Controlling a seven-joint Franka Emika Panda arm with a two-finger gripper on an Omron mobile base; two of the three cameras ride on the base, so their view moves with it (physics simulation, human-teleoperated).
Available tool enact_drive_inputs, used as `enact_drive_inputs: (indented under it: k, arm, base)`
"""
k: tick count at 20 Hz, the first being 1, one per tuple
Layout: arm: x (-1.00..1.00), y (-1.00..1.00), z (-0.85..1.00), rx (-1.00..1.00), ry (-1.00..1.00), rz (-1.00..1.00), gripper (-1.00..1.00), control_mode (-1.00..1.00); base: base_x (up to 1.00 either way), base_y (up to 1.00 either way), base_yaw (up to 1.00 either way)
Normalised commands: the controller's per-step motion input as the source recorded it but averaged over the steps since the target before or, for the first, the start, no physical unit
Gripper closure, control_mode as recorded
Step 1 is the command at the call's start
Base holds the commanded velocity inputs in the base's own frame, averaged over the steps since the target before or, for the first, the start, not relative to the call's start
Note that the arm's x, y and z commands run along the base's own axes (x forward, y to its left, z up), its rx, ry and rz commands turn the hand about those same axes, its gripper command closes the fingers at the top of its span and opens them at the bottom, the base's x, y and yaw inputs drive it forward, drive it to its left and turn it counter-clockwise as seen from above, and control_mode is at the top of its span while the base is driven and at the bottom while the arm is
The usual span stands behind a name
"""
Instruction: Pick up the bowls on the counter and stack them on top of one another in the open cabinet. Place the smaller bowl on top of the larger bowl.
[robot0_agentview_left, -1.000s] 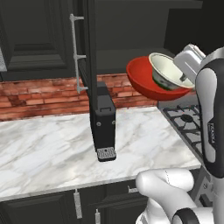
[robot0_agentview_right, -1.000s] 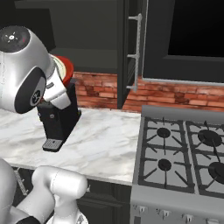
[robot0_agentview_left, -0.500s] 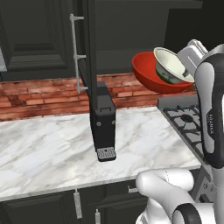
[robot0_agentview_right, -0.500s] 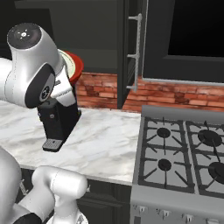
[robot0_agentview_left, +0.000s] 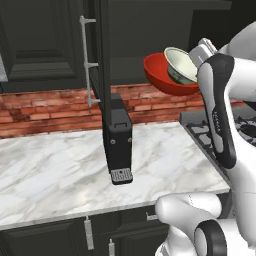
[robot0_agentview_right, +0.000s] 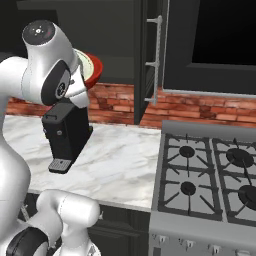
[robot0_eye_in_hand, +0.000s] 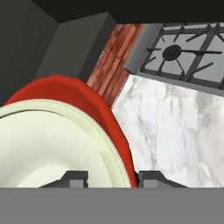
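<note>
Above the white marble counter (robot0_agentview_left: 60, 170), the small cream-white bowl (robot0_agentview_left: 181, 65) nests in the wide glossy red bowl (robot0_agentview_left: 159, 76), whose shared rim sits clamped between the jaws.

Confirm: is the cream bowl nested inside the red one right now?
Yes, nested. The smaller bowl sits inside the larger bowl, both tilted and held in the air; the red rim wraps the cream one in the hand view.

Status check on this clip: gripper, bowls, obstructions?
Gripper astride the rims of both bowls, closure unclear. Cream bowl nested in red bowl, tilted, airborne beside the open cabinet door.
</note>
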Motion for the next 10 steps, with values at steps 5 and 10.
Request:
enact_drive_inputs:
  k: [5, 10]
  arm:
    - [0.24, 0.12, 0.0, 0.02, -0.14, -0.05, 1.0, -1.0]
    - [0.74, 0.32, 0.01, 0.0, -0.03, -0.1, 1.0, -1.0]
  base:
    - [0.0, 0.0, 0.0]
    - [0.0, 0.0, 0.0]
